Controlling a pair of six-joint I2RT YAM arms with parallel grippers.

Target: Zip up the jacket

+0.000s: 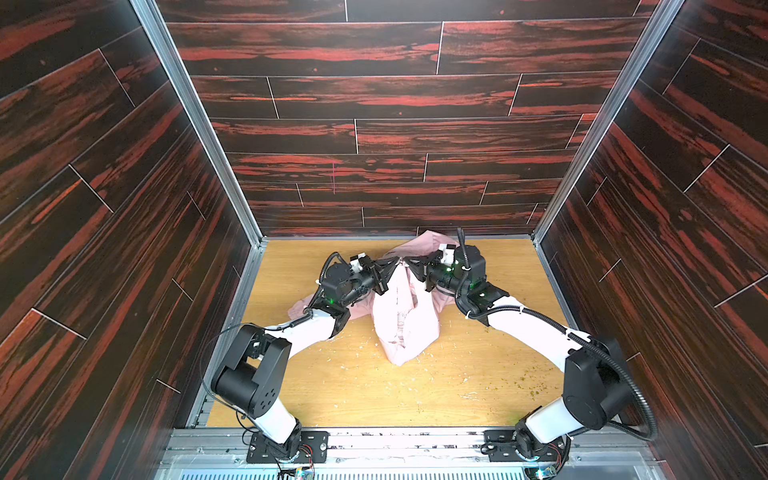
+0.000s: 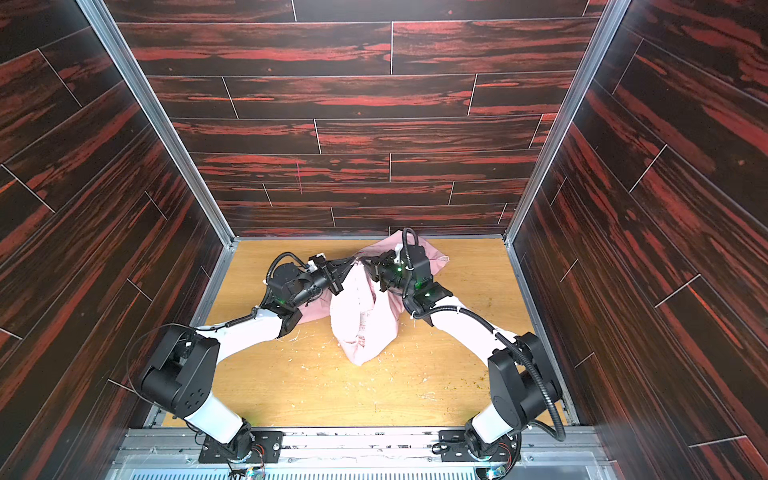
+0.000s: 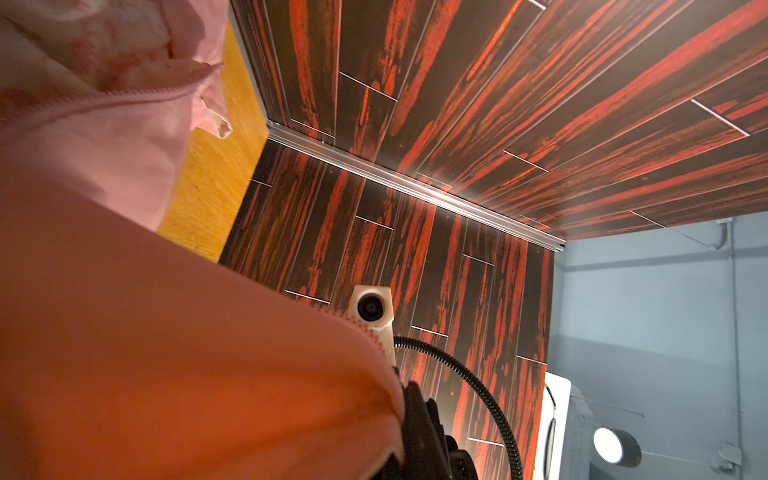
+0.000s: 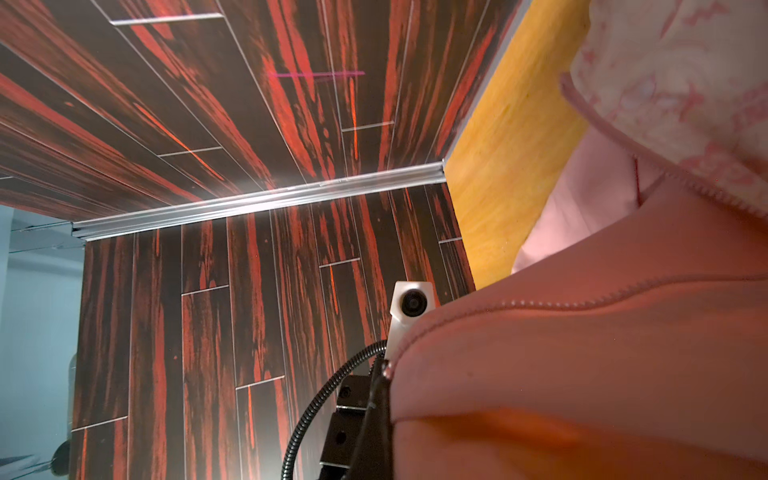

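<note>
In both top views I see the jacket (image 1: 417,332) (image 2: 370,336) on the bench (image 1: 457,386) (image 2: 311,386), in the middle of its far half. It is bunched into a narrow heap, with the paler lining (image 1: 395,307) turned outward and its upper edge drawn up off the bench into a peak. My left end effector (image 1: 395,262) (image 2: 350,262) and right end effector (image 1: 410,262) (image 2: 365,261) meet almost tip to tip at that peak. Both have their jaws closed and are pinching jacket fabric. One sleeve (image 1: 300,306) pokes out from under the left arm, flat on the bench toward its left side, and pale scraps (image 1: 353,365) lie scattered over the near half of the bench. In the left wrist view, pink jacket cloth (image 3: 124,332) fills most of the left half of the frame and hides my left end effector's fingers completely. A row of zipper teeth (image 3: 372,332) runs along the cloth's edge, and just past it I can see the right arm's wrist camera (image 3: 370,307), with a strip of yellow bench (image 3: 208,187) behind. In the right wrist view the cloth (image 4: 582,353) again covers my right end effector's fingers. A stitched seam (image 4: 561,305) crosses the cloth, and the printed lining (image 4: 685,83) hangs over the bench (image 4: 511,166). The left arm's wrist camera (image 4: 411,303) peers over the fold.
</note>
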